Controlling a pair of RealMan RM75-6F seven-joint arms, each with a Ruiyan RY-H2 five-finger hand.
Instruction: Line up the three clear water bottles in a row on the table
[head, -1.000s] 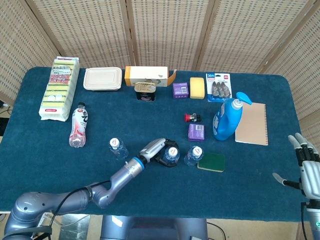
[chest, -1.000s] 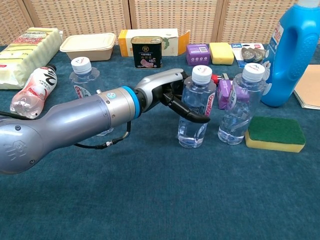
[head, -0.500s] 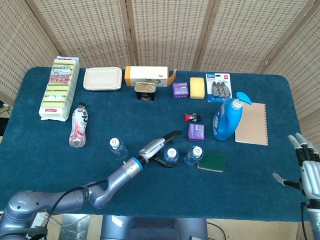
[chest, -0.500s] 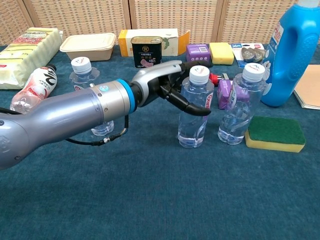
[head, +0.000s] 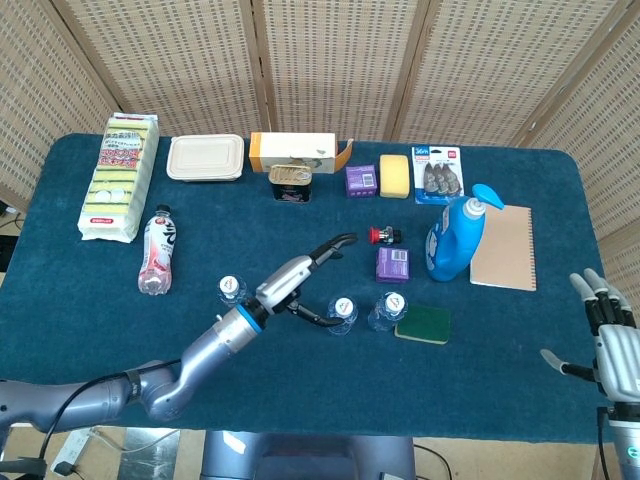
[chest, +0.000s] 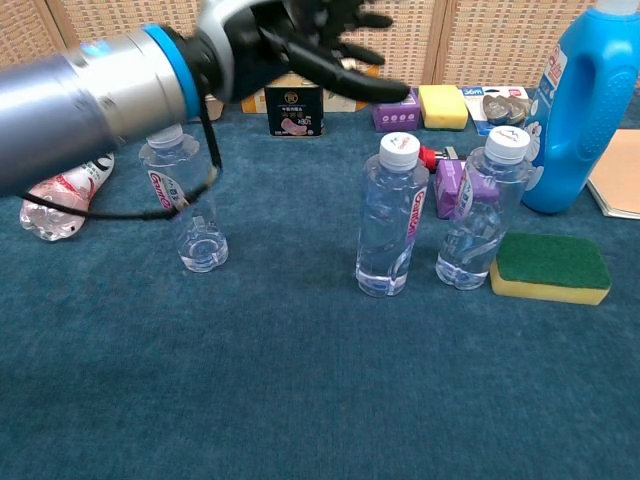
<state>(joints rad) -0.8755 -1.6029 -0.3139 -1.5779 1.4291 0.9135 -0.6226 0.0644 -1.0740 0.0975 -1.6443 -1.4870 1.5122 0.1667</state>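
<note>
Three water bottles (chest: 386, 220) upright, blue cloth table (head: 300, 380), wicker screens (head: 330, 60) behind

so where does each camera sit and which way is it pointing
Head view: high above the near table edge, looking steeply down on the whole table; shows the left arm reaching in, the left hand open above the bottles, and the right hand at the lower right corner.
Chest view: above bottle height, looking obliquely down across the table toward the screens; shows only the left arm and left hand at the top.
Shared: the left hand, the three clear bottles, middle bottle, and the blue jug.
</note>
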